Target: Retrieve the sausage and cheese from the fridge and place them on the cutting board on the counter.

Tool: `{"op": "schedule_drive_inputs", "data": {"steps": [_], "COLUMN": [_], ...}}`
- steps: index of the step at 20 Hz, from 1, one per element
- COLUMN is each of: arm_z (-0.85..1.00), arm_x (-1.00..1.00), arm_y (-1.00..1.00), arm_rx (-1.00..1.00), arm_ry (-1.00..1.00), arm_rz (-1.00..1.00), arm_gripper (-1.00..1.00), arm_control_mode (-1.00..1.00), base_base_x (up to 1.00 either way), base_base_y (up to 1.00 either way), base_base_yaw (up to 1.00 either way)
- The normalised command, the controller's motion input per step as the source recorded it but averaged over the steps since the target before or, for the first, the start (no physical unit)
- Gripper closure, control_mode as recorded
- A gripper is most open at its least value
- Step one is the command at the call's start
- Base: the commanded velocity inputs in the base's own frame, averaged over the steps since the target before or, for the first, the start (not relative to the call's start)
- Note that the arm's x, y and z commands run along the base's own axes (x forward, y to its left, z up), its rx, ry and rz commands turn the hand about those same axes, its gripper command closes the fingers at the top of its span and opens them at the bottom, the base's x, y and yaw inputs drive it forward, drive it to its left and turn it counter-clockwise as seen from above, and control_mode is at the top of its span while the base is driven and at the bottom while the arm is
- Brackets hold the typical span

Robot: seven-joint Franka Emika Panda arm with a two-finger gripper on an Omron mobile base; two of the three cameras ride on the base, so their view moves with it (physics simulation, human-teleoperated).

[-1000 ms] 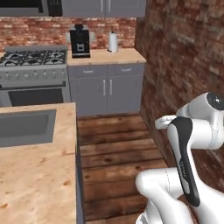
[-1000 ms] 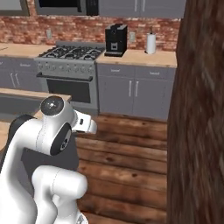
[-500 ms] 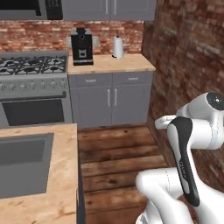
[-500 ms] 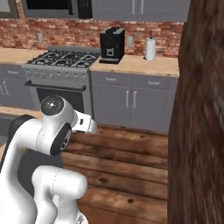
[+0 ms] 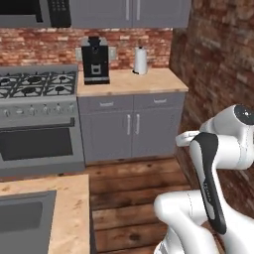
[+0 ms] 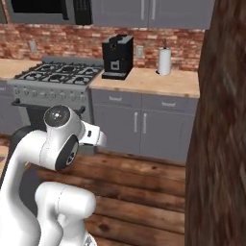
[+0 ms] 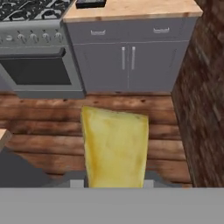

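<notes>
Carrying the cheese (image 7: pixel 114 146), a pale yellow wedge-like slab, the end effector (image 7: pixel 113 183) is clamped on its lower end, so the piece stands up in the middle of the hand view above the wooden plank floor (image 7: pixel 52 127). Beyond it stand the grey cabinet doors (image 7: pixel 127 65) and the steel oven front (image 7: pixel 39 65), under the far edge of the light tan countertop (image 5: pixel 130 82) that bears a black coffee machine (image 5: pixel 95 59) and a white paper-towel roll (image 5: pixel 141 60) near its right corner (the brick wall (image 5: pixel 218 64) closes that side). By my reading the step in hand is transport of the cheese toward the cutting board. The next move calls for the base to bring that board into sight, then a lowering over it and a release.
</notes>
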Motion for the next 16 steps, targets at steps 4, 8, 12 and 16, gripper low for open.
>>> {"op": "schedule_drive_inputs", "data": {"steps": [4,8,12,16], "arm_z": [0.00,0.00,0.00,0.00], "arm_x": [0.00,0.00,0.00,0.00], "arm_y": [0.00,0.00,0.00,0.00], "arm_rx": [0.00,0.00,0.00,0.00], "arm_ry": [0.00,0.00,0.00,0.00], "arm_rz": [0.00,0.00,0.00,0.00], "arm_gripper": [1.00,1.00,1.00,1.00], "arm_control_mode": [1.00,1.00,1.00,1.00], "base_base_x": [0.87,0.86,0.84,0.82], "base_base_y": [0.00,0.00,0.00,0.02], "base_base_yaw": [0.02,0.02,0.02,0.05]}}
